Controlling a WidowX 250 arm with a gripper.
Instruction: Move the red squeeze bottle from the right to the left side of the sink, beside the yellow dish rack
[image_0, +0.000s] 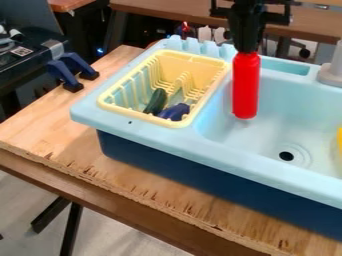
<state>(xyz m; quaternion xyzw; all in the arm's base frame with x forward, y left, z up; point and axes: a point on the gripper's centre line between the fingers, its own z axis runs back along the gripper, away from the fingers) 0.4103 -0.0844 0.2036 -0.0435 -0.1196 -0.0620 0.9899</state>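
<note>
The red bottle (246, 90) is grasped at its top by the hand (246, 50), above the sink (214, 151). At nine o'clock from it, a dark green toy (156, 101) and a blue one (174, 112) are held by the rack (184, 123).

So I've got a sink (235, 159) on the worktop (40, 127), rack (133, 116) in its left end, two items (174, 112) inside, and a bottle (246, 85) in my end effector (246, 49), upper right.

At seven o'clock I see pale grey floor (110, 235) beside black metal table legs (71, 227). A light plywood board (60, 142) tops the brown table (100, 193); a brown wooden desk (310, 25) stands at one, a tiny blue light (100, 51) at eleven.
</note>
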